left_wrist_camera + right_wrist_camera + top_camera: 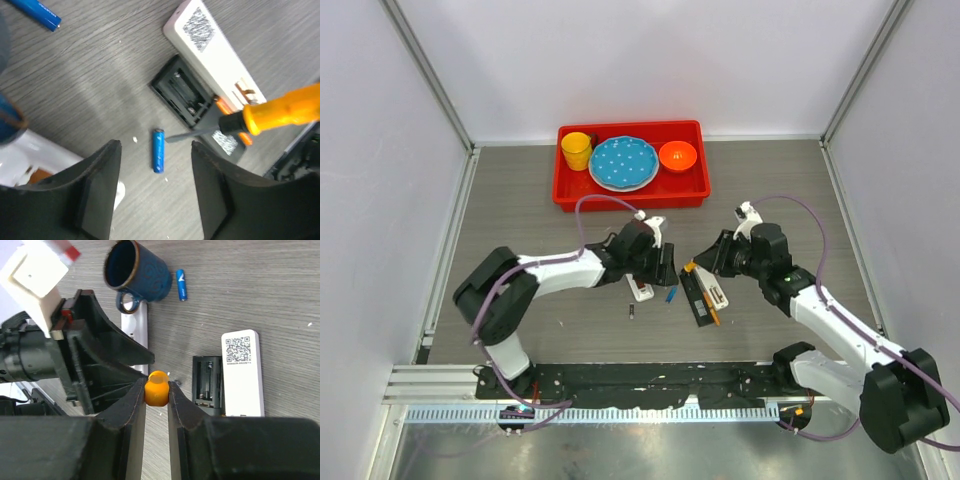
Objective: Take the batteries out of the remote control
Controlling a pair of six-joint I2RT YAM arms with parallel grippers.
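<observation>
A black remote control [186, 96] lies on the table with its battery bay open, showing its springs and no cell inside [207, 385]. A blue battery [158, 150] lies flat on the table just to the left of it, below my open left gripper [156, 145], whose fingers do not touch it. A second blue battery [181, 285] rests beside a dark blue mug [137, 272]. A small dark battery [632, 312] lies nearer the front. My right gripper [157, 390] is shut on the orange-handled screwdriver [280, 107], whose tip points at the near blue battery.
A white remote [241, 372] lies next to the black one, and another white remote [640, 290] sits under the left arm. A red tray [565, 195] at the back holds a yellow cup, a blue plate and an orange bowl.
</observation>
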